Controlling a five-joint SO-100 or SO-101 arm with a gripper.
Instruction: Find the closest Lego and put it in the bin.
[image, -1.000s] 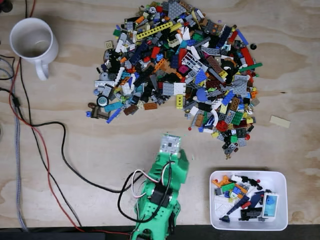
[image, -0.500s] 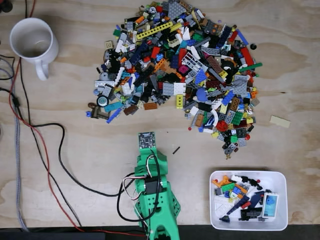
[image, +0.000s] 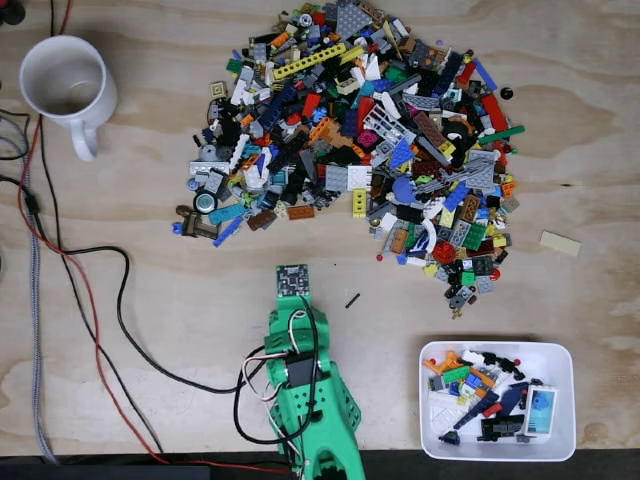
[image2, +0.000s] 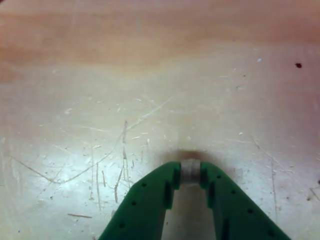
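A big heap of mixed Lego (image: 350, 140) covers the upper middle of the wooden table in the fixed view. One small black Lego piece (image: 352, 300) lies alone below the heap, just right of my green arm (image: 300, 380). The white bin (image: 570, 400) sits at the lower right and holds several pieces. In the wrist view my gripper (image2: 190, 172) hangs over bare scratched wood, its green fingers (image2: 150, 200) shut on nothing.
A white mug (image: 65, 85) stands at the upper left. Black and red cables (image: 95, 300) run down the left side to the arm's base. A tan plate (image: 560, 243) lies alone at the right, above the bin.
The arm swung left from its spot a second ago, uncovering the small black piece. Over the last half second it has barely moved.
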